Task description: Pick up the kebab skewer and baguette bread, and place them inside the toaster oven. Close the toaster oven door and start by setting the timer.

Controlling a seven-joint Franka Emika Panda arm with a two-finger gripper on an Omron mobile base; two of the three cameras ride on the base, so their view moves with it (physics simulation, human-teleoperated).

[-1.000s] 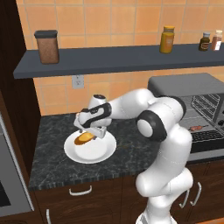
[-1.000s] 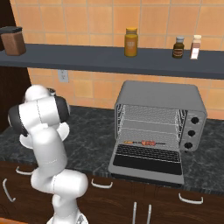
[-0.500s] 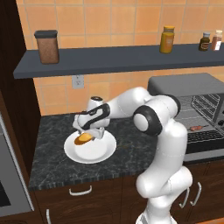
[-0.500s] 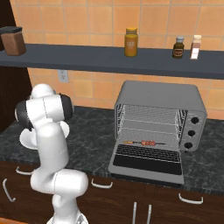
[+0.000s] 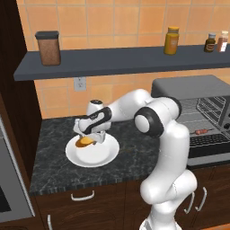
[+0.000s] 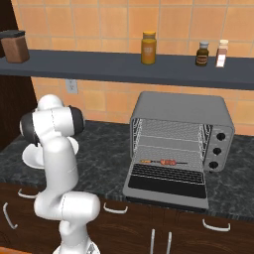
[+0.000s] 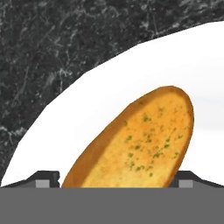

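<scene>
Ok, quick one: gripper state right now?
Gripper: open, fingers either side of the bread on the plate, not yet closed on it.

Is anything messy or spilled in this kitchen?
Nothing stands out. The baguette bread lies on the white plate, the kebab skewer rests on a rack inside the toaster oven, and no spills show.

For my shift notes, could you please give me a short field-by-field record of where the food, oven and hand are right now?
hand: open, fingertips either side of the baguette bread
baguette bread: lying on the white plate
kebab skewer: on a rack inside the toaster oven
toaster oven door: folded down, open
</scene>
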